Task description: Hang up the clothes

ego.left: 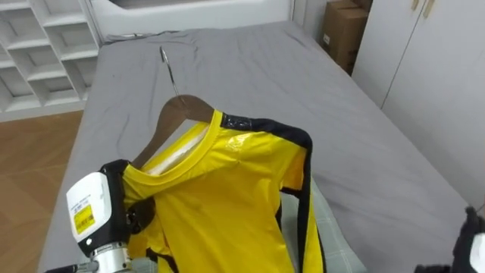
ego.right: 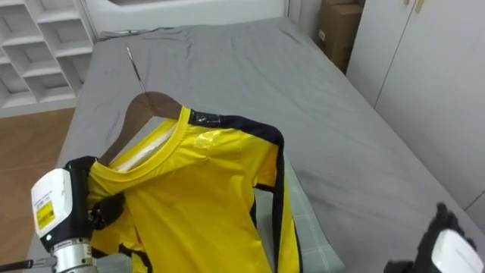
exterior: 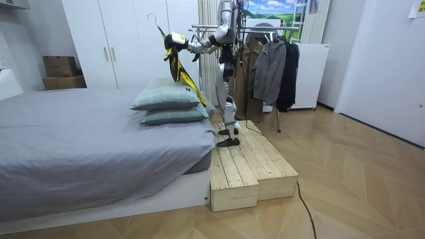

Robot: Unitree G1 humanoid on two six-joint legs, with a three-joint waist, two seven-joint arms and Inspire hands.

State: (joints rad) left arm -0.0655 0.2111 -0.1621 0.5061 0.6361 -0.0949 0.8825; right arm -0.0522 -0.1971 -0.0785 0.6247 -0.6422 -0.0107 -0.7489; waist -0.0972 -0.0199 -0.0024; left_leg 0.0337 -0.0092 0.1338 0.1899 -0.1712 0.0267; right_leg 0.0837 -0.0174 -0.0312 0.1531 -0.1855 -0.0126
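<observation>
Firstly, bed (ego.left: 250, 83): grey cover, running away from us toward 12 o'clock in the eye views.

Wooden platform (exterior: 249, 166): set against the bed's foot end. The robot stands on it, facing the bed.

Hung garments (exterior: 269, 66): dark coats on a rail behind the robot.

Pillows (exterior: 166, 99): two, stacked on the bed beneath the raised arm.

Yellow shirt (ego.left: 227, 197): black trim, draped on the hanger and held in the air above the pillows and the bed. Its collar lies toward 11 o'clock and its body falls toward 6 o'clock.

Wooden hanger (ego.left: 178, 114): inside the shirt's neck, its metal hook pointing to 11 o'clock.

Left hand (ego.left: 129, 208): at 8 o'clock of the shirt. We see its fingers closed round the shirt's shoulder, where the hanger's arm runs under the cloth.

Right hand (ego.left: 474, 243): at 4 o'clock, apart from the shirt. We cannot tell how its fingers stand.
</observation>
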